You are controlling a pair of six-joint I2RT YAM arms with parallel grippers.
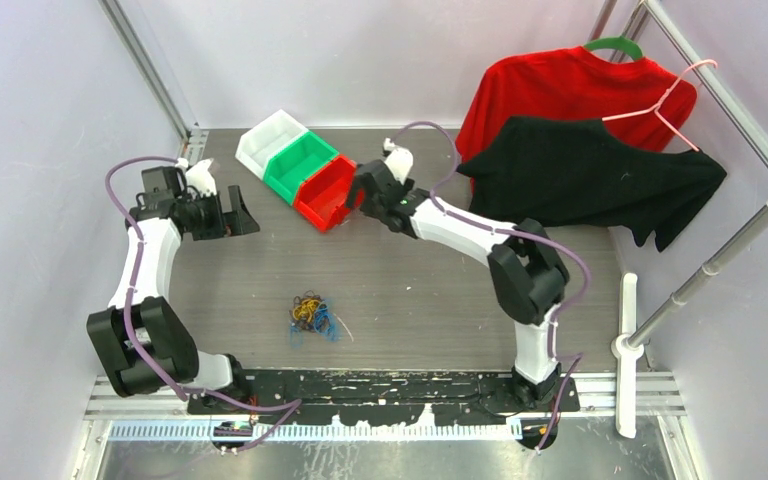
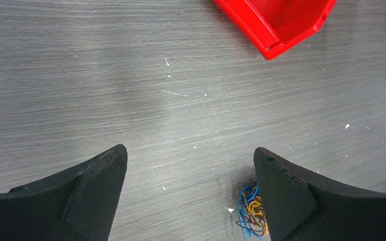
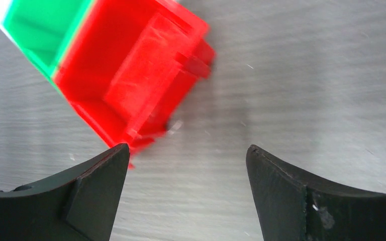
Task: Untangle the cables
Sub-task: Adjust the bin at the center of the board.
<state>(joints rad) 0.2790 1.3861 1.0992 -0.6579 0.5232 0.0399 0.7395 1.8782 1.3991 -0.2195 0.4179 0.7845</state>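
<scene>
The cables [image 1: 312, 315] lie clumped on the tabletop [image 1: 430, 290], well nearer the arm bases than the red bin [image 1: 325, 195]; how tightly they knot is probably too fine to judge. The left fingers [image 2: 75, 201], left of the bin, and the right fingers [image 3: 75, 201], just beside it, are spread and empty. Untangling looks unstarted. Next, each arm must reach the clump and pinch a separate strand.

Three bins [image 1: 301, 166], two shirts [image 1: 585, 175], one cable clump [image 1: 312, 314]

Cables [image 1: 312, 314]: small tangled blue-yellow-brown clump
</scene>
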